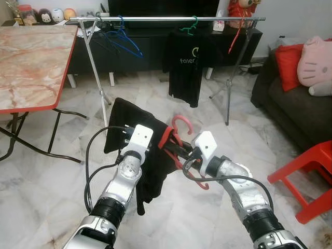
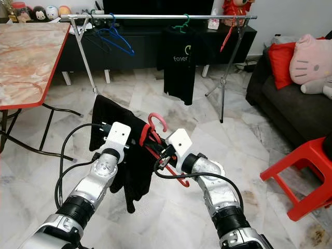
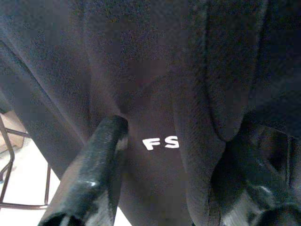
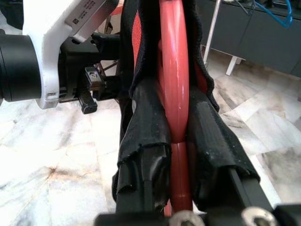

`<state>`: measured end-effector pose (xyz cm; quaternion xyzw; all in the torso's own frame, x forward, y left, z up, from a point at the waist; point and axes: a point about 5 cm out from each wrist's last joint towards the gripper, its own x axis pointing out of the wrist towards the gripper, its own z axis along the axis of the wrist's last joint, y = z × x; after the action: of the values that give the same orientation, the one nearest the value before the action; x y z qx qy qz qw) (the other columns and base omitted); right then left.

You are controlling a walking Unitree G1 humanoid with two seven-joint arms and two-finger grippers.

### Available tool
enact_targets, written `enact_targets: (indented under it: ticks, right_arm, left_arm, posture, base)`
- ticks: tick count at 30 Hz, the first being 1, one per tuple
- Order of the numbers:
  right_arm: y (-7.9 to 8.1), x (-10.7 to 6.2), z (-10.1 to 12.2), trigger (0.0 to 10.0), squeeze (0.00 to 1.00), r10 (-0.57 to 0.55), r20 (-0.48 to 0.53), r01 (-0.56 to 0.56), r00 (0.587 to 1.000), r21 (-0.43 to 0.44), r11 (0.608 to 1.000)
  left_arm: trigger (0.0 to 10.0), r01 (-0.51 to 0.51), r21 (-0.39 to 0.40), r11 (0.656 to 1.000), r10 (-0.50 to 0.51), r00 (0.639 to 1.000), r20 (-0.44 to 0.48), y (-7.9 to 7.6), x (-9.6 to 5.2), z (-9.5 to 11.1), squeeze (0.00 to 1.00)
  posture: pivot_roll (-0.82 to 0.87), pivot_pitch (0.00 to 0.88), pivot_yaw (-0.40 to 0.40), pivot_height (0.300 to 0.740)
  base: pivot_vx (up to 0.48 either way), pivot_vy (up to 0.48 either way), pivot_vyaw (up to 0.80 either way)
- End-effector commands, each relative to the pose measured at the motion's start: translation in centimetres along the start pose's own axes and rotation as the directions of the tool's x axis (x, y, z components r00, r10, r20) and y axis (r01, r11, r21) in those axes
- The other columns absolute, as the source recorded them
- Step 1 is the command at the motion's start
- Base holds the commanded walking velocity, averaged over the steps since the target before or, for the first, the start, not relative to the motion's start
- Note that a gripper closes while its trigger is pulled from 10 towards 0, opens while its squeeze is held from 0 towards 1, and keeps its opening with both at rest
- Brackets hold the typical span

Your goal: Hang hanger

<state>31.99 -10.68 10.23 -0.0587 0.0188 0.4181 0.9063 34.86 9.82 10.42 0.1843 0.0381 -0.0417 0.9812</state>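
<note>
1. Pinching a red hanger (image 4: 174,84) between its two black fingers (image 4: 146,141), the right gripper (image 1: 182,150) holds it low in the near middle of the room, above the marble floor (image 1: 46,181); the wrist view shows the fingers pressed against both sides of the red bar.
2. Draped on that hanger, a black shirt (image 1: 132,122) hangs down between the two arms, with the red hook (image 1: 181,123) curling up above it.
3. Pushing into the cloth from the left, the left gripper (image 1: 155,142) has its fingers (image 3: 101,160) spread, with folds of black fabric and the white letters "FS" between them; whether they grip the cloth or the hanger cannot be told.
4. Standing far across the room, a metal clothes rail (image 1: 171,19) on splayed legs runs left to right, well apart from the grippers.
5. Hanging on the rail are blue hangers (image 1: 123,39) toward the left, a black T-shirt (image 1: 188,67) on a green hanger (image 1: 191,25) in the middle, and a red hanger at the right end.
6. Flanking the scene are a marble-topped table (image 1: 31,62) with a red edge on the left, a dark sofa (image 1: 301,111) with a red cushion (image 1: 288,58) and a pink plush toy (image 1: 315,65) on the right, and a red plastic stool (image 1: 311,174) nearer on the right.
</note>
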Motion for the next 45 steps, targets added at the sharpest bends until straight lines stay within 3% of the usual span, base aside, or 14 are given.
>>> enact_targets:
  ticks: [1,16,32,36,40,45]
  right_arm:
    - [-0.3,-0.2,0.6,0.0,0.0,-0.012,0.029,0.013,1.0,-0.02,1.0]
    - [-0.3,-0.2,0.3,0.0,0.0,-0.012,0.008,0.012,1.0,-0.033,0.999]
    - [-0.9,-2.2,-1.1,0.0,0.0,0.002,-0.076,-0.006,0.997,-0.056,0.998]
    - [-0.4,-3.2,-2.0,0.0,0.0,0.074,-0.153,-0.081,0.985,-0.039,0.996]
    - [0.5,-5.7,-3.7,0.0,0.0,0.191,-0.26,-0.202,0.947,-0.017,0.979]
    - [-0.1,-8.2,-4.7,0.0,0.0,0.17,-0.342,-0.178,0.924,0.009,0.984]
  left_arm:
    - [0.0,0.016,0.011,1.0,-0.016,1.0,0.015,-0.2,0.1,0.4,0.0]
    - [0.0,0.05,0.038,0.998,-0.052,0.998,0.03,-0.4,0.1,0.4,0.0]
    - [0.0,0.012,0.012,1.0,-0.012,0.999,0.037,0.3,0.1,0.6,0.0]
    - [0.0,-0.027,-0.074,0.997,0.031,0.998,0.059,0.9,0.2,1.3,0.0]
    - [0.0,-0.056,-0.074,0.996,0.063,0.993,0.099,1.7,0.5,2.2,0.0]
    - [0.0,-0.077,-0.09,0.993,0.086,0.991,0.101,2.2,0.5,2.3,0.0]
  posture:
    - [-0.04,0.0,-0.088,0.74]
    - [-0.03,0.0,-0.082,0.74]
    - [-0.04,0.0,-0.085,0.74]
    - [-0.04,0.0,-0.086,0.74]
    - [-0.04,0.0,-0.088,0.74]
    - [-0.06,0.0,-0.085,0.74]
  base:
    - [0.0,0.0,0.0]
    - [0.0,0.0,0.0]
    - [0.0,0.0,0.0]
    - [0.0,0.0,0.0]
    - [0.0,0.0,0.0]
    - [0.0,0.0,0.0]
